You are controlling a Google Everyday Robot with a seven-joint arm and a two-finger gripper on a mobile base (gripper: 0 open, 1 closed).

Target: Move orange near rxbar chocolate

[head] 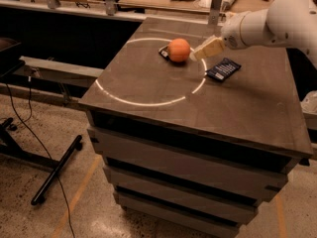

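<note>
Orange (179, 50) rests on the table (148, 88), inside the pale ring marked on the top. It lies directly between the gripper (207, 48) and the rxbar chocolate (164, 52). The gripper hangs just beside the fruit on its right in the view, and the black bar peeks out from behind its left side. We judge bar and orange to be touching or nearly so, though the fruit hides the join. We cannot tell whether the gripper is released or clenched, but it holds nothing that we can see. The dark blue packet (223, 69) lies near the gripper, toward us. Any withdrawal, we think, should go rightward, away from the fruit, so it does not roll.
</note>
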